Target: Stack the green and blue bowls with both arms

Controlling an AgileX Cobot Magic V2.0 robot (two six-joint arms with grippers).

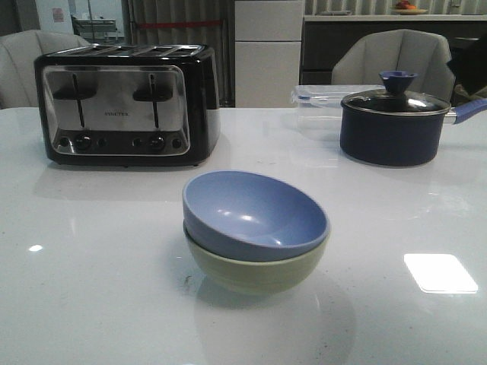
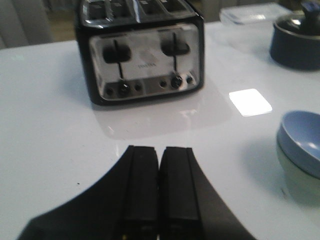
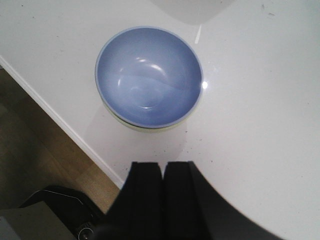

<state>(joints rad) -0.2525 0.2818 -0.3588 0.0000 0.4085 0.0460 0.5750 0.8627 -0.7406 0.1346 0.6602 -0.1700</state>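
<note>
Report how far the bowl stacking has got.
Done: the periwinkle blue plastic bowl sits nested, slightly tilted, inside the pale green plastic bowl on the white table. In hand: nothing; the left gripper and right gripper both have their jaws shut and empty, clear of the bowls. Left: seemingly nothing, beyond perhaps levelling the blue bowl.

Our left gripper (image 2: pixel 160 185) has its two black fingers pressed together side by side, holding nothing, hovering above the tabletop. Our right gripper (image 3: pixel 162 195) is likewise closed and empty, its fingers meeting flat, pointed downward. Only the right arm appears in the front view.
</note>
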